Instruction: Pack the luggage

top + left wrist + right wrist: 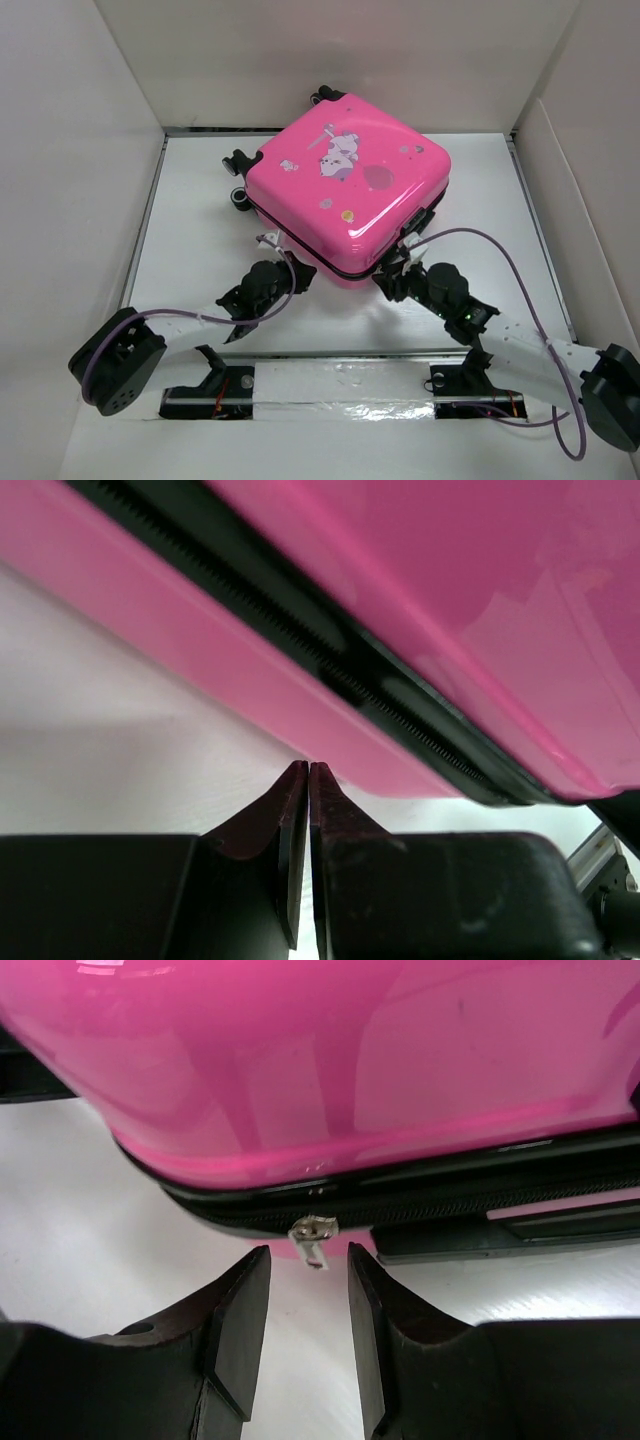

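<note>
Pink and closed, the luggage [345, 190] lies flat on the table [200, 200], where I see my left pincer [308, 770] pressed shut on nothing beside its near edge and my right pincer [308, 1255] half open, empty, just short of the zip pull [312, 1235].

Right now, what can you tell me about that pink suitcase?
The luggage is a glossy pink hard-shell case with rounded corners, cartoon stickers on its lid and black wheels at the far side. It lies flat on the white table, lid up. A black zip runs round its seam; the metal zipper pull hangs just before the open right gripper.
</note>
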Controlling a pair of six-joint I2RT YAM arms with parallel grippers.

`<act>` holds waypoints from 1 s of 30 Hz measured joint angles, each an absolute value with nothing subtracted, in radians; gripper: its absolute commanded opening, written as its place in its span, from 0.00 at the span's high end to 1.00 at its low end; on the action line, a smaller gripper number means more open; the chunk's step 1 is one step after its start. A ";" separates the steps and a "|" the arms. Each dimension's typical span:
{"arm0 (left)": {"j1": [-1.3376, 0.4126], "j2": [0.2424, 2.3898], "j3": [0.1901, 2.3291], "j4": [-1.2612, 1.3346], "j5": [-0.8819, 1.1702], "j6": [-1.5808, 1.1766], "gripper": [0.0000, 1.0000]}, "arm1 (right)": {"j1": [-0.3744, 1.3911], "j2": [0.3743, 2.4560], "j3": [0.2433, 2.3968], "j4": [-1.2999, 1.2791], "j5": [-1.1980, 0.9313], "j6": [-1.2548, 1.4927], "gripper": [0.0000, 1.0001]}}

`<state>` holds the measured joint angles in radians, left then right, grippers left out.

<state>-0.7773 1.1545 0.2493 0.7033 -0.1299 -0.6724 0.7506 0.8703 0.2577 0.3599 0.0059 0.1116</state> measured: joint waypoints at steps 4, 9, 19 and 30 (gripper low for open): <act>-0.777 1.199 0.284 0.739 -0.117 -0.659 0.96 | 0.753 0.906 0.285 0.371 0.034 0.104 0.57; -0.777 1.243 0.311 0.764 -0.097 -0.643 0.96 | 0.755 0.935 0.300 0.378 0.044 0.095 0.76; -0.793 1.317 0.352 0.778 -0.051 -0.636 0.96 | 0.773 0.952 0.303 0.395 0.094 0.104 1.00; -0.813 1.447 0.469 0.734 0.022 -0.659 0.96 | 0.960 0.907 0.355 0.213 0.331 0.122 1.00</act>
<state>-0.8127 1.4471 0.4694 0.7338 0.0223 -0.6586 0.9596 0.9073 0.3553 0.2127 0.3313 0.1219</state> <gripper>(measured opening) 0.040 0.044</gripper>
